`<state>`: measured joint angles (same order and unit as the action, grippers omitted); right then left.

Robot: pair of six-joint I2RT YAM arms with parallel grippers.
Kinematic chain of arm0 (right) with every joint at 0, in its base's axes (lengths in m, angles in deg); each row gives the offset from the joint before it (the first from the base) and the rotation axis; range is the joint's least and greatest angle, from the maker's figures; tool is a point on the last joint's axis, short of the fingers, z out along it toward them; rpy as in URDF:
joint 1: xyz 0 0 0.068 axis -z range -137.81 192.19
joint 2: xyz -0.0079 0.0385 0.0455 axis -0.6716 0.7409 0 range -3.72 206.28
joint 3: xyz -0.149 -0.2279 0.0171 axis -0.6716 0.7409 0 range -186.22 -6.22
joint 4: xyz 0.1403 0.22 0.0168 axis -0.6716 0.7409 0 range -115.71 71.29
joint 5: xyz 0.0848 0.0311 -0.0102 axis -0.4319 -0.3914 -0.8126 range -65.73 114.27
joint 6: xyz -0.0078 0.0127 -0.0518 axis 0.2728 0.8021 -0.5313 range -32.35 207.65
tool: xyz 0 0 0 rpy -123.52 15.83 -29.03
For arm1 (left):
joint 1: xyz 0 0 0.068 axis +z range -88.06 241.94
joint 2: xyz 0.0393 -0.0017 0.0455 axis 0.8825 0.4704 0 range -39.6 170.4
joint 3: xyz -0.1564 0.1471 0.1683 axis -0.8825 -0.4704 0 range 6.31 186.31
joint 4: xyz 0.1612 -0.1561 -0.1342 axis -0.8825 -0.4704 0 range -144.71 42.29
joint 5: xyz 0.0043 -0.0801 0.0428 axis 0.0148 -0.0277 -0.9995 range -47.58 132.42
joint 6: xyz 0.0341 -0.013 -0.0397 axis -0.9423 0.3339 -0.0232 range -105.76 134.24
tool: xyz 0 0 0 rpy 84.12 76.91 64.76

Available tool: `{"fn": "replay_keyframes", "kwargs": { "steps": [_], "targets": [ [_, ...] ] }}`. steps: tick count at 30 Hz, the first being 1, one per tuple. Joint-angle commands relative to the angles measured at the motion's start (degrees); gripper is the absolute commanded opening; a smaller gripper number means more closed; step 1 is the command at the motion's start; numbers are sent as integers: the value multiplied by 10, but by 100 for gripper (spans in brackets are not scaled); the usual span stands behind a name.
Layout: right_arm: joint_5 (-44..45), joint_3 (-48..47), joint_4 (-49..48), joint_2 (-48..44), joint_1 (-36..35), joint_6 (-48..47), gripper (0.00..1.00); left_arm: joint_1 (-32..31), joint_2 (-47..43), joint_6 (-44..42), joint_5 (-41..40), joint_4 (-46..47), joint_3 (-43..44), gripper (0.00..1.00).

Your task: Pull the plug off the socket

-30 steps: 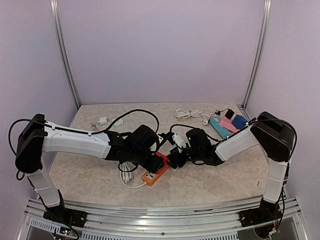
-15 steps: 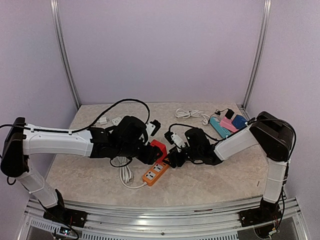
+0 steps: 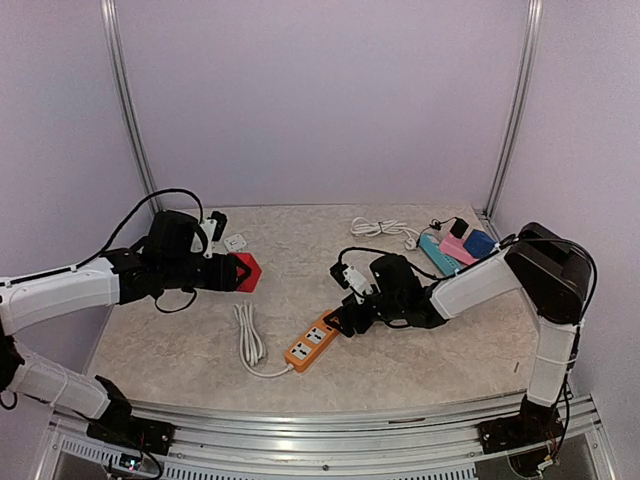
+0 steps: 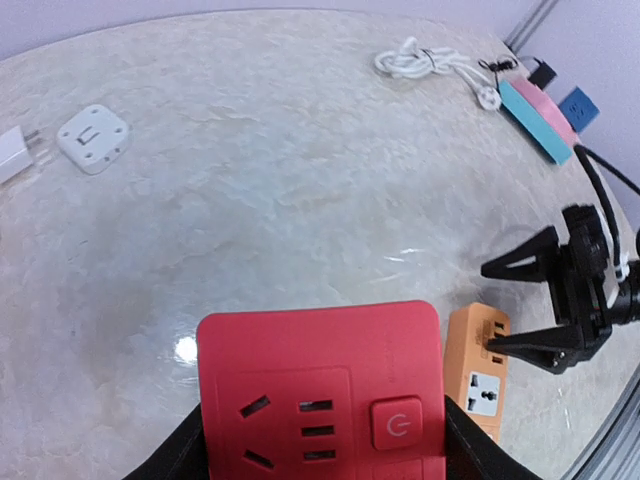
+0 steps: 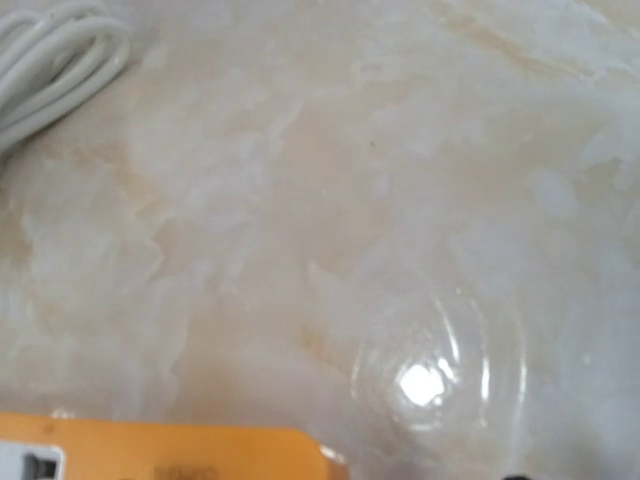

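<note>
My left gripper (image 3: 236, 272) is shut on the red plug adapter (image 3: 246, 271), holding it at the table's left, well away from the orange power strip (image 3: 311, 343). In the left wrist view the adapter (image 4: 320, 385) fills the space between my black fingers (image 4: 185, 450). My right gripper (image 3: 339, 322) is at the strip's far end. In the left wrist view its jaws (image 4: 488, 308) stand apart, with the lower fingertip resting on the strip (image 4: 478, 375). The right wrist view shows only the strip's edge (image 5: 160, 450), bare table and part of a coiled white cable; its own fingers are out of frame.
The strip's white cable (image 3: 250, 340) lies coiled to its left. A white square adapter (image 3: 236, 241) sits behind my left gripper. At the back right are another white cable (image 3: 385, 228) and teal, pink and blue power strips (image 3: 455, 248).
My left gripper has pulled the red adapter off the orange strip and carried it left and back. My right gripper has stayed at the strip's end.
</note>
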<state>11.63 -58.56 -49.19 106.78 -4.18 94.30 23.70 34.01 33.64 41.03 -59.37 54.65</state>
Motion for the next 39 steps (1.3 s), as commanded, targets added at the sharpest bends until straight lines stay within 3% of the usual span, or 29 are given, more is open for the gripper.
{"fn": "replay_keyframes", "kwargs": {
  "steps": [1,6,14,31,34,39],
  "targets": [
    [22,-11,97,-19,-4,-17,78,120,-50,45,111,47,-42,20],
    [26,-41,119,-49,-4,-19,81,280,-48,80,206,95,-72,22],
    [22,-42,135,-88,-4,-16,81,405,37,136,302,186,-78,22],
    [14,-1,123,-104,-4,-12,81,443,204,169,320,241,-76,29],
    [9,4,121,-108,-4,-10,81,444,208,170,310,235,-81,35],
    [-2,19,115,-120,-5,4,81,448,202,176,280,206,-85,56]
  ]
}}
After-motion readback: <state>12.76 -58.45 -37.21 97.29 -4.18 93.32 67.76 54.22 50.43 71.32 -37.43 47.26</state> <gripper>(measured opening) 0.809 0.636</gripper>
